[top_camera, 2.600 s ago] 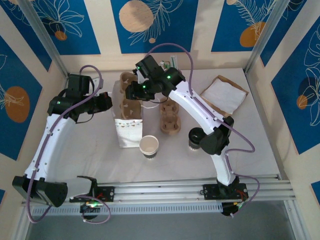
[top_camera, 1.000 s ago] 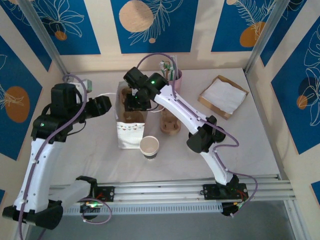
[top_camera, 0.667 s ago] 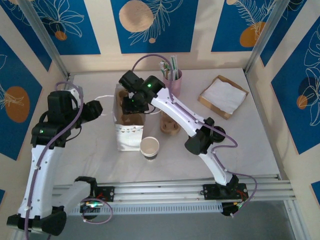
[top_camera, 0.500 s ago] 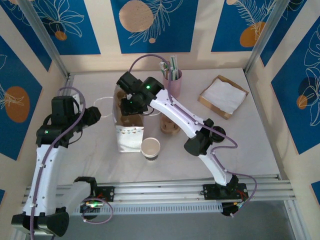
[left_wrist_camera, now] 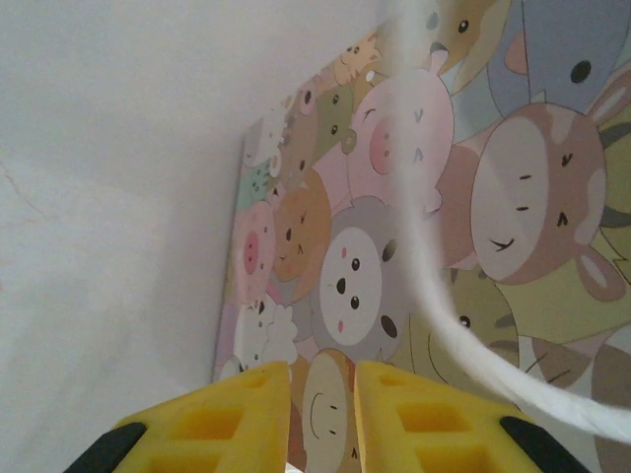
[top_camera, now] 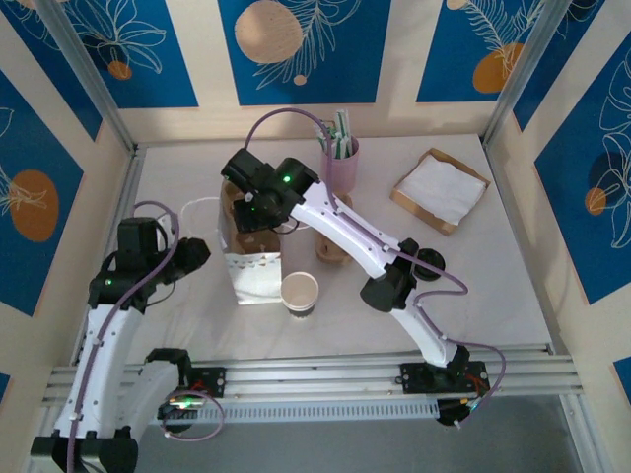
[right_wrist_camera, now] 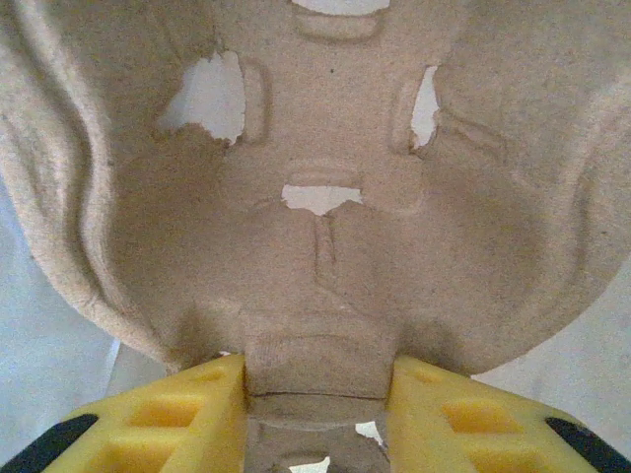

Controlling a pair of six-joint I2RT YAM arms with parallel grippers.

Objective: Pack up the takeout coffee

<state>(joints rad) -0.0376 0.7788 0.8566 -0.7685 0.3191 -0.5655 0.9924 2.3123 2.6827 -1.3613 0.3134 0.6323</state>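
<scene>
The takeout coffee (top_camera: 428, 260), a white cup with a black lid, stands at the right, partly hidden behind my right arm. My right gripper (top_camera: 252, 210) hangs over the open top of the white cartoon-print bag (top_camera: 254, 276), shut on a brown cardboard carrier (top_camera: 232, 197). In the right wrist view the carrier (right_wrist_camera: 325, 197) spreads wide, and the right gripper (right_wrist_camera: 317, 394) pinches its central ridge. My left gripper (top_camera: 194, 253) is just left of the bag. In the left wrist view the left gripper (left_wrist_camera: 321, 414) stands slightly open, nothing between its fingers, facing the bag's printed side (left_wrist_camera: 394, 296).
A lidless white cup (top_camera: 299, 292) stands just right of the bag's front. A second carrier (top_camera: 333, 242) lies behind it. A pink cup of straws (top_camera: 342, 163) is at the back, a tray of napkins (top_camera: 441, 187) at the back right. The bag's white cord handle (left_wrist_camera: 424, 246) hangs loose.
My left arm has come down and a little toward the near side. My right gripper has lowered the carrier toward the bag's opening.
</scene>
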